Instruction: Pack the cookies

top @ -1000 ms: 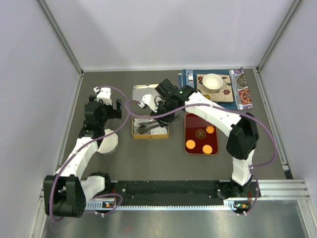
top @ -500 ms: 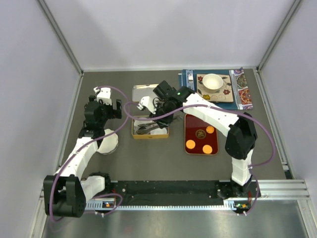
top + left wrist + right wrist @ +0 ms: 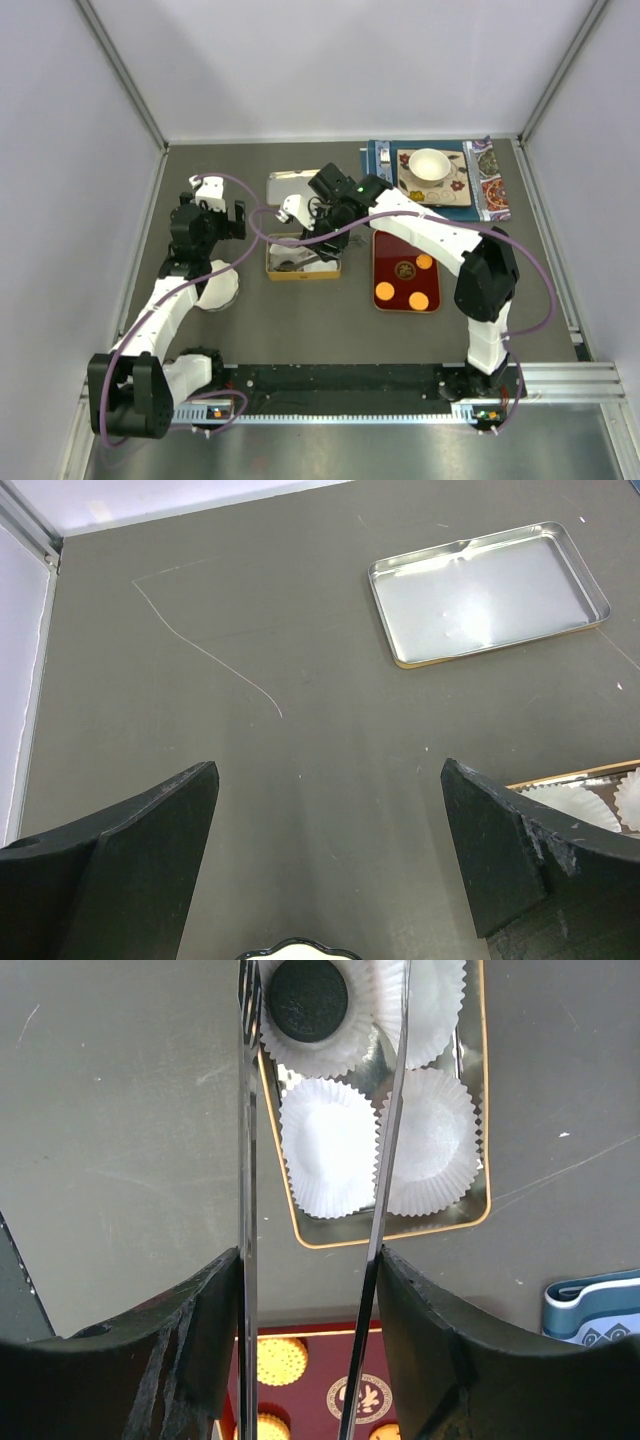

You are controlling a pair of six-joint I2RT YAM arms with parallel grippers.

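Note:
My right gripper (image 3: 310, 1255) is half open, holding metal tongs (image 3: 245, 1160), whose two arms reach over the gold-rimmed tin (image 3: 482, 1110). A black-brown cookie (image 3: 308, 1000) lies in a white paper cup between the tong arms, not pinched. Three other paper cups (image 3: 330, 1150) in the tin hold nothing. Three orange cookies (image 3: 425, 261) (image 3: 385, 291) (image 3: 419, 300) lie on the red tray (image 3: 390, 245); one also shows in the right wrist view as an orange cookie (image 3: 282, 1360). From above, the right gripper (image 3: 325, 225) hides part of the tin (image 3: 303, 272). My left gripper (image 3: 330, 850) (image 3: 215, 215) is open over bare table.
The tin's lid (image 3: 485, 595) (image 3: 295, 185) lies upturned behind the tin. A white scalloped dish (image 3: 218, 288) sits under the left arm. A white bowl stands on patterned mats at the back right. Walls close in on both sides.
My right gripper with the tongs opened wider over the tin. The left arm has not moved.

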